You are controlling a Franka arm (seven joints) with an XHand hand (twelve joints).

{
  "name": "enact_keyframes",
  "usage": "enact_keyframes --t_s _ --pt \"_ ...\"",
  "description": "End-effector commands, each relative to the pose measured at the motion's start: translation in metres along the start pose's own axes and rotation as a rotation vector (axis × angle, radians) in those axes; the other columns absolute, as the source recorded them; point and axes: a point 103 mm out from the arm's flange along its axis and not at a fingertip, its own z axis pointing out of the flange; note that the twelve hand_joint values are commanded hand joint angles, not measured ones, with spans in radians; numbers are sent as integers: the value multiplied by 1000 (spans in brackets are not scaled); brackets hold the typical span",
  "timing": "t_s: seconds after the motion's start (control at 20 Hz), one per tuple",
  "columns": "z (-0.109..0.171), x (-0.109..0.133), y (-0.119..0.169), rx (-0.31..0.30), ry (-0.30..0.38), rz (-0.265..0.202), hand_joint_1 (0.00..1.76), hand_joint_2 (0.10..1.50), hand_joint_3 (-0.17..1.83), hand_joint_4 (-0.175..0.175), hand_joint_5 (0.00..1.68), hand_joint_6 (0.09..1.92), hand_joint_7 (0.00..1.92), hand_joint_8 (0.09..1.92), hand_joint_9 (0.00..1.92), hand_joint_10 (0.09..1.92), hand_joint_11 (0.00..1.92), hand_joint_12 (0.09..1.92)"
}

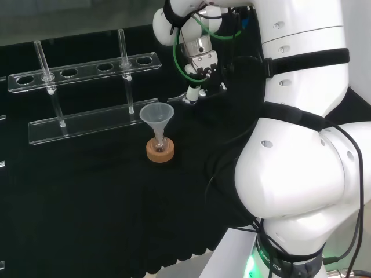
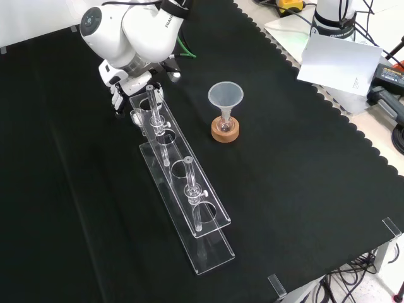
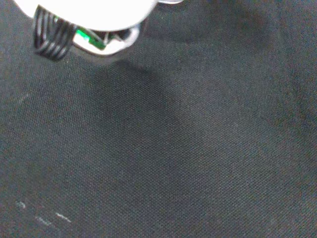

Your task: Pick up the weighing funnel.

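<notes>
You have the black cloth over the whole bench, with the white arm reaching across it. The clear two-tier rack is the biggest vessel. It has two upright clear posts, and its holes look empty.

Beside the rack, the funnel stands mouth up with its stem in a small flask on a cork ring. You cannot tell what the flask holds.

In the front view, the hand hangs low at the rack's far end. It is partly open.

Just beside the hand, against the rack's end, a small pale clear piece may be the weighing funnel. Its shape is too small for you to make out.

The name FRANKA is readable on the arm.
</notes>
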Motion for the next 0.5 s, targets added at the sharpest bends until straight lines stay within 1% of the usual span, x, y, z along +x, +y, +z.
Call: enact_keyframes --t_s 0.05,0.25,0.5 --pt "2 0 1 -20 -1 -14 1022 546 666 -13 665 730 523 688 805 481 654 1196" --pt "4 4 2 -20 5 -29 1023 546 667 -11 671 740 526 690 807 481 662 1193" --pt "4 9 4 -15 0 -31 1026 547 669 -11 682 750 533 692 813 481 676 1191"
